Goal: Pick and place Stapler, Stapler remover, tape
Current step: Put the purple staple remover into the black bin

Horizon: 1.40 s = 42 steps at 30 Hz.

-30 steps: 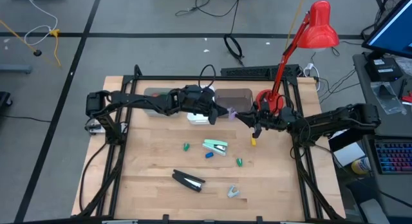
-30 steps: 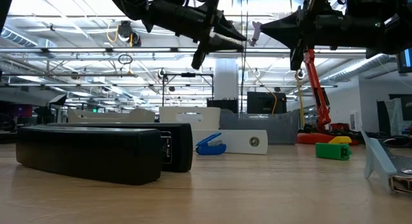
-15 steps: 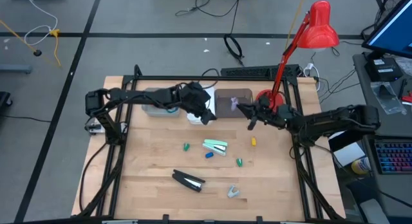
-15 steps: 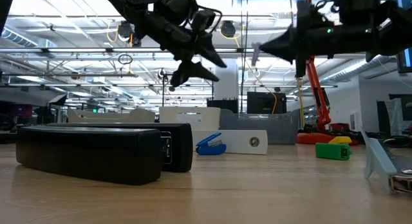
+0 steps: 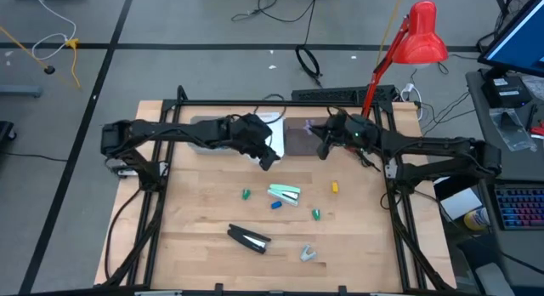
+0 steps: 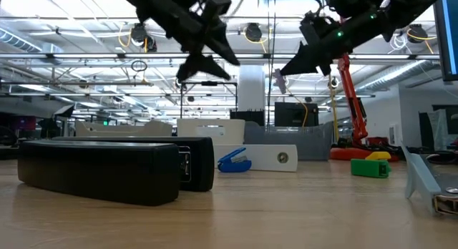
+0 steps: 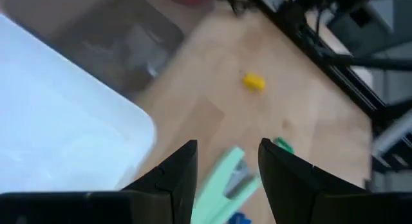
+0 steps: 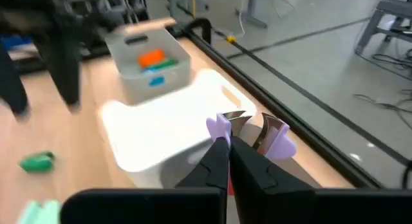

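Observation:
My right gripper is shut on a purple staple remover, high above the dark translucent bin at the table's far side. My left gripper is open and empty, above the white bin's near edge. In its wrist view the fingers stand over the mint-green stapler. That stapler, a black stapler and a grey staple remover lie flat on the wood. Orange and blue-green things lie in the clear bin; I cannot tell whether they are tape. My right gripper pinches the staple remover between its two fingers, by one purple handle. The other handle and the metal claws stick out past the fingertips. The fingers slant down toward the table's left. The remover hangs at the fingertips, clear of the bins.
Tiny solid bits lie on the wood: green, blue, green and yellow. A clear bin stands left of the white one. A red desk lamp rises at the far right corner. A black frame rims the table.
The two grippers were close together with the purple remover between them. They have drawn apart. My left gripper has gone toward the table's left. My right gripper has carried the remover down and toward the far edge, over the dark bin.

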Available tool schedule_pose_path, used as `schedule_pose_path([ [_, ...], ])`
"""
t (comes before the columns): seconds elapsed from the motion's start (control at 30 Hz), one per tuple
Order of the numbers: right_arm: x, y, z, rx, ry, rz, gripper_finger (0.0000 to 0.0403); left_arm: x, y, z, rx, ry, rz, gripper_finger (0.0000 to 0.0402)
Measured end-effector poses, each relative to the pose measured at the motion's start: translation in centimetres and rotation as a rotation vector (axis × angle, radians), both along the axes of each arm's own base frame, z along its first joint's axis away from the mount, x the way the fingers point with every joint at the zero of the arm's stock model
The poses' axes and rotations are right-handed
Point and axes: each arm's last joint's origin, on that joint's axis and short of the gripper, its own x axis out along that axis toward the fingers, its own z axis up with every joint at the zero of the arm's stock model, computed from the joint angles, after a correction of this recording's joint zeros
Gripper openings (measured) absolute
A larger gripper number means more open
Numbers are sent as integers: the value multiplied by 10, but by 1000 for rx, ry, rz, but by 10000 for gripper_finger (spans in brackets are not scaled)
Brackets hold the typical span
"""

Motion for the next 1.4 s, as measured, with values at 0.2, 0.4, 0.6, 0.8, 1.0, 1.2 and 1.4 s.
schedule_pose_path([
  [0.2, 3, -12, -13, -1, 95, -13, 0, -34, -5, 29, 94, -48, 70, 163],
  [0.4, 10, -22, -33, 8, 190, 1, 0, -71, -12, 36, 119, -124, 130, 163],
  [0.6, 17, -30, -49, 50, 227, 41, 0, -105, -20, 24, 106, -221, 202, 163],
  [0.8, 30, -43, -51, 62, 321, 61, 0, -123, -27, 11, 58, -246, 249, 163],
  [1.0, 46, -52, -45, 79, 459, 93, 0, -126, -33, 8, 54, -243, 242, 163],
  [1.2, 49, -56, -47, 91, 568, 91, 0, -125, -36, 8, 66, -245, 232, 163],
  [1.4, 40, -61, -50, 130, 629, 78, 0, -125, -36, 9, 76, -247, 241, 163],
])
